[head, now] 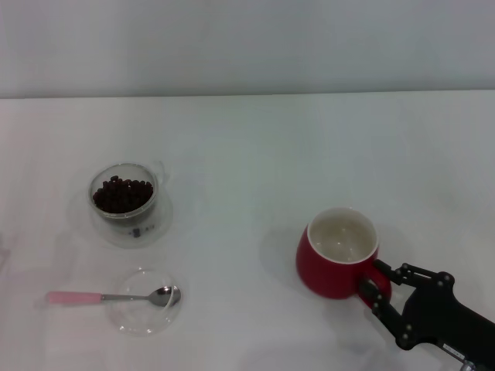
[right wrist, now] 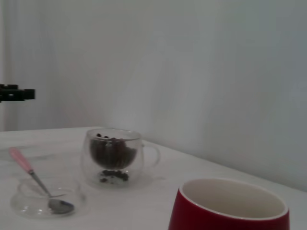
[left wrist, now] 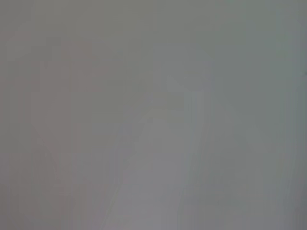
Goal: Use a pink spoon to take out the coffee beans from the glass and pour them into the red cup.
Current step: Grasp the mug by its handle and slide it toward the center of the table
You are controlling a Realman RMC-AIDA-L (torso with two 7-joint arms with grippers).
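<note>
White counter [head: 255, 154] under a pale wall. Right hand [head: 380, 287] comes in from the near right corner of the head view, black, its fingers [head: 374, 297] set on either side of the red cup's handle and closed on it, as far as that view shows; the handle is mostly hidden between them. Red cup [head: 337, 253] stands upright on the right half of the counter, white inside, nothing visible in it; its handle side faces the near right corner. Right wrist view looks over the cup's rim from just behind it. Glass [head: 124, 193] stands upright on the left half, well apart from the cup, its small clear handle toward the far right; it sits on a flat clear round base or saucer, which one I cannot tell. Coffee beans [head: 122, 195] fill the glass's inner bowl nearly to the rim; a few more dark beans show low down near its foot in the right wrist view. Pink spoon [head: 108, 296] lies nearer than the glass, metal bowl resting in a flat clear glass dish [head: 145, 325], pink handle sticking out over the dish's edge toward the robot's left. Left hand out of sight in the head view; left wrist view gives only a plain grey field; the hand is empty, but whether it is open or closed cannot be told.
</note>
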